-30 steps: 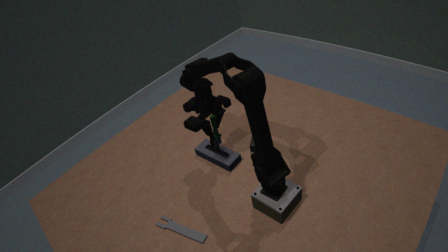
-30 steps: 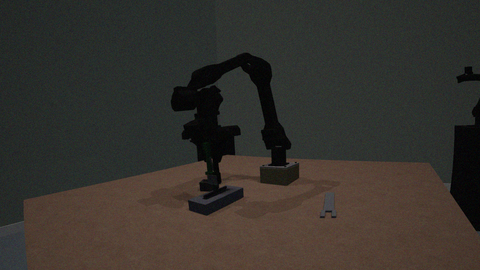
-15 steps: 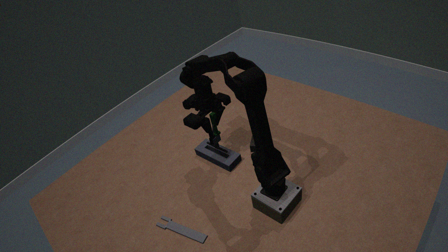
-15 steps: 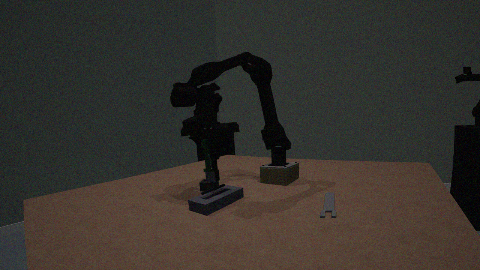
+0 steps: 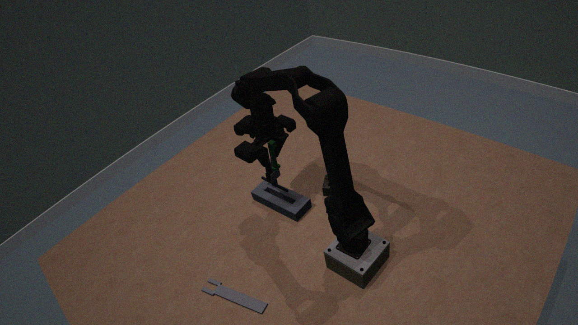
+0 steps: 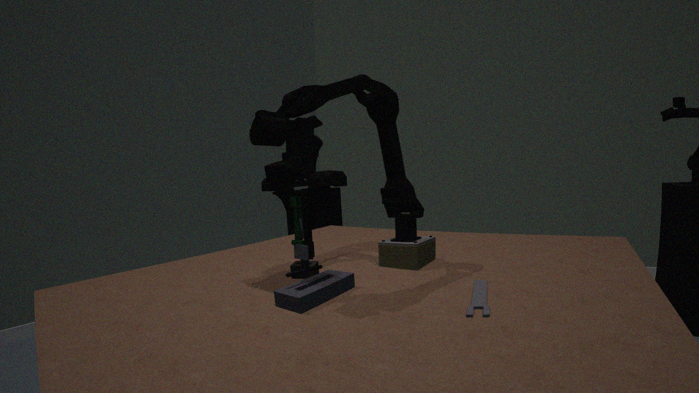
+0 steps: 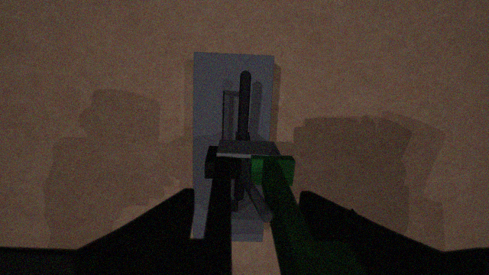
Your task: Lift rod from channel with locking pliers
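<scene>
Light is dim over a long, blue-grey block (image 5: 296, 211) (image 6: 332, 293) (image 7: 208, 84) with a thin, dark channel (image 5: 278, 194) (image 6: 315, 281) (image 7: 228, 118) cut in its top. A thin, round, dark rod (image 5: 282, 188) (image 6: 320, 267) (image 7: 244, 103) is up above the block, out of the channel, and lies almost flat in the air. It hangs from the bottom of the grey-headed pliers (image 5: 275, 174) (image 6: 301, 251) (image 7: 244, 148), which have one green handle and one black handle. The end effector (image 5: 273, 153) (image 6: 298, 215) (image 7: 247, 199) is partly closed, holding the pliers by their handles, and the pliers point down. A small dark box (image 5: 326, 185) (image 6: 303, 274) sits on the bench, and part of it is hidden. All of this is over or on the wide, brown bench (image 5: 161, 226) (image 6: 219, 341) (image 7: 76, 38). A flat, grey bar with a forked end (image 5: 242, 299) (image 6: 479, 293) lies there too, well apart from the block. The black arm (image 5: 337, 157) (image 6: 391, 146) stands on a square block with a pale top (image 5: 343, 266) (image 6: 398, 256). Around the bench, the floor (image 5: 444, 76) (image 6: 19, 361) is blue-grey. The walls (image 5: 121, 60) (image 6: 489, 97) are dark green-grey, and a tall black stand (image 6: 679, 244) is at one side.
</scene>
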